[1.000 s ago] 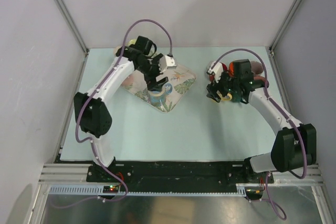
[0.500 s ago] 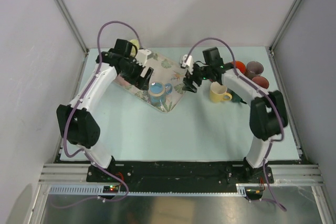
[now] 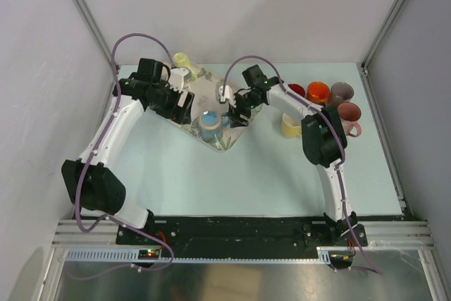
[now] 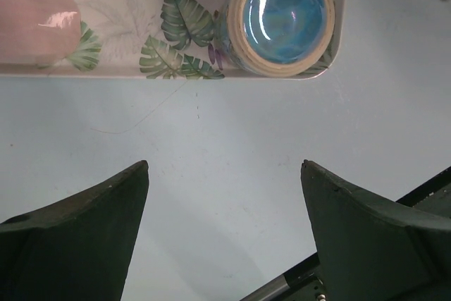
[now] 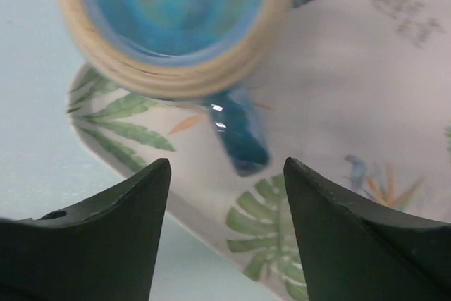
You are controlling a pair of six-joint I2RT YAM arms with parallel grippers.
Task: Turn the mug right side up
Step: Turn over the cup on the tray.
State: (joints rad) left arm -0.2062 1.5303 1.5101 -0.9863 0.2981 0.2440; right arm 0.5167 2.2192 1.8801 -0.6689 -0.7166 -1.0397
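On the near corner of the leaf-printed tray (image 3: pixel 227 139) stands the blue mug (image 3: pixel 209 123), a cream ring around a glossy blue face turned upward; whether that is mouth or base I cannot tell. Its blue handle (image 5: pixel 239 135) points toward the right gripper (image 3: pixel 237 109). A pink object (image 4: pixel 35 19) lies farther along the tray. A yellow mug (image 3: pixel 290 127) stands on the table (image 3: pixel 246 181) to the right, with a red mug (image 3: pixel 296 91), an orange mug (image 3: pixel 317 91) and two more beyond. Nothing covers the blue mug. The right gripper hovers just beside it, jaws apart, clasping nothing. The left gripper (image 3: pixel 184 107) hangs spread wide and empty over the table by the tray's edge.
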